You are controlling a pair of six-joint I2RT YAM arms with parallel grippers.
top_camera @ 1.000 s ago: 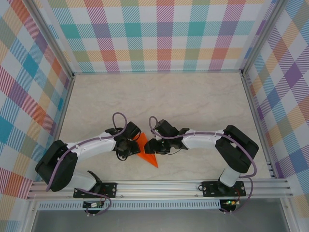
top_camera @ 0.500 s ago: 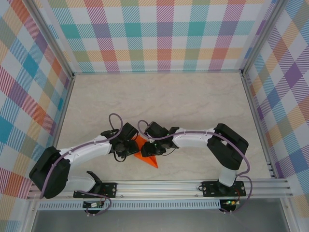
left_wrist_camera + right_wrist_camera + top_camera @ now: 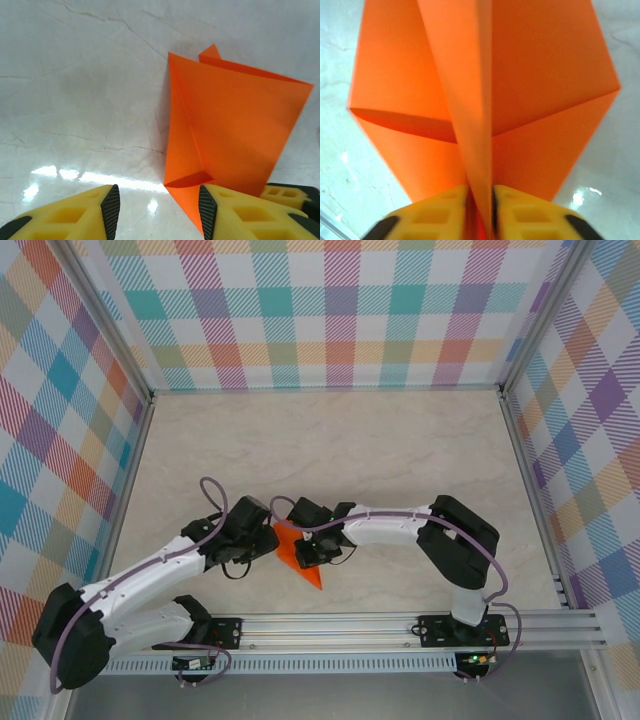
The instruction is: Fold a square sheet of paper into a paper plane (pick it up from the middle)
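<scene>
The square sheet of paper is folded into a pointed, kite-shaped orange paper plane [image 3: 312,574] and lies on the table near the front, tip toward the arm bases. My right gripper [image 3: 480,200] is shut on its raised centre crease, and the wings of the paper plane [image 3: 545,75] spread to both sides. My left gripper [image 3: 159,200] is open and low over the table at the plane's left edge. A folded corner of the paper plane [image 3: 235,125] reaches in beside the right finger [image 3: 207,210]. From above, the left gripper [image 3: 262,545] is at the paper's left edge, apart from the right gripper [image 3: 305,548] on the paper.
The pale marble tabletop [image 3: 330,450] lies open behind the arms. Checked walls [image 3: 340,310] enclose it at the back and sides. An aluminium rail [image 3: 330,625] with the arm bases runs along the near edge.
The right gripper has closed on the paper's centre crease. The left arm has lifted and shifted left. The paper has slid slightly leftward.
</scene>
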